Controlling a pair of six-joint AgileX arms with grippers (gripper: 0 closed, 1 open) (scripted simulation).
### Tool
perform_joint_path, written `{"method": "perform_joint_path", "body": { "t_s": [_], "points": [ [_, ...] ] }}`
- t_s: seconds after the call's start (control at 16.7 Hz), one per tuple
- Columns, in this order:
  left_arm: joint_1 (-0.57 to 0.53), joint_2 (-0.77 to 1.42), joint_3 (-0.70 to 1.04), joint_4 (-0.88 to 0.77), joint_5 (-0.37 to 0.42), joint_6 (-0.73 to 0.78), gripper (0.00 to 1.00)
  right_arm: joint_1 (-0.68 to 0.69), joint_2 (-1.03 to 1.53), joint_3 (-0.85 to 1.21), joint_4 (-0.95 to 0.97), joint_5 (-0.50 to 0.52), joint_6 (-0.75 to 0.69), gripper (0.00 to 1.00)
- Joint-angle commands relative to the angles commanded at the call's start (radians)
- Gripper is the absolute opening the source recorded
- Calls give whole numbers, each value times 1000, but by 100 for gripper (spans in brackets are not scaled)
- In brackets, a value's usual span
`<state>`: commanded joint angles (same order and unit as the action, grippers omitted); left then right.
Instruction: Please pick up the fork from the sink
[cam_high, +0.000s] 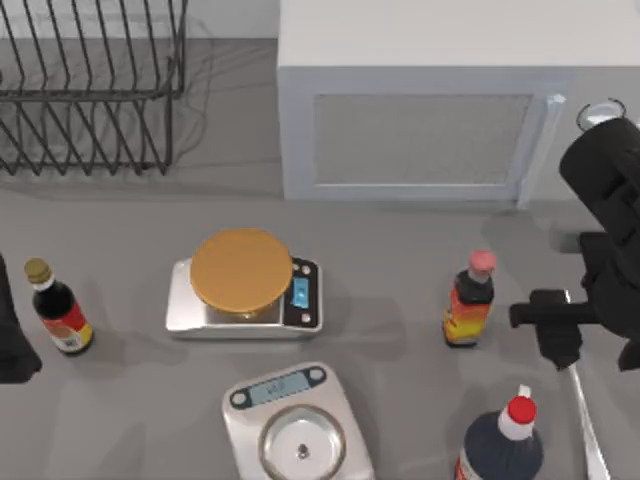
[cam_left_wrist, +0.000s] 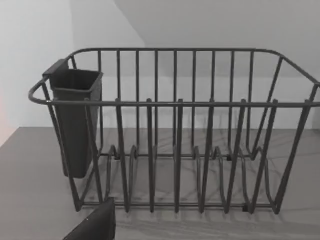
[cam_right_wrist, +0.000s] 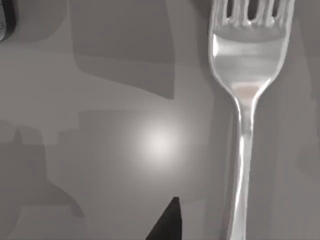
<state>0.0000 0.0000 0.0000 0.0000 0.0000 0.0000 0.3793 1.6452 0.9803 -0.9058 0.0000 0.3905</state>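
Note:
The fork (cam_high: 588, 425) is a silver utensil lying flat on the grey counter at the right front, its handle running toward the front edge. In the right wrist view the fork (cam_right_wrist: 245, 75) shows close up from above, tines at one end, with one dark fingertip (cam_right_wrist: 167, 225) beside the handle and not touching it. My right gripper (cam_high: 557, 345) hovers open over the fork's tine end and holds nothing. The sink is out of view. My left arm (cam_high: 10, 340) is parked at the left edge, its gripper open and one fingertip (cam_left_wrist: 95, 225) showing in the left wrist view.
A red-capped sauce bottle (cam_high: 470, 300) and a dark bottle (cam_high: 505, 440) stand close to the fork. Two kitchen scales (cam_high: 245, 285) (cam_high: 295, 425) sit mid-table, and a small bottle (cam_high: 58, 308) at left. A wire dish rack (cam_high: 90, 90) and a white cabinet (cam_high: 420, 130) line the back.

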Motion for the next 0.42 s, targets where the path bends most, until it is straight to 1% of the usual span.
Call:
{"method": "perform_joint_path", "body": {
  "t_s": [0.06, 0.12, 0.42],
  "points": [
    [0, 0, 0, 0, 0, 0, 100, 0, 0, 0, 0, 0, 0, 98],
    [0, 0, 0, 0, 0, 0, 100, 0, 0, 0, 0, 0, 0, 100],
    [0, 0, 0, 0, 0, 0, 100, 0, 0, 0, 0, 0, 0, 100]
  ]
}}
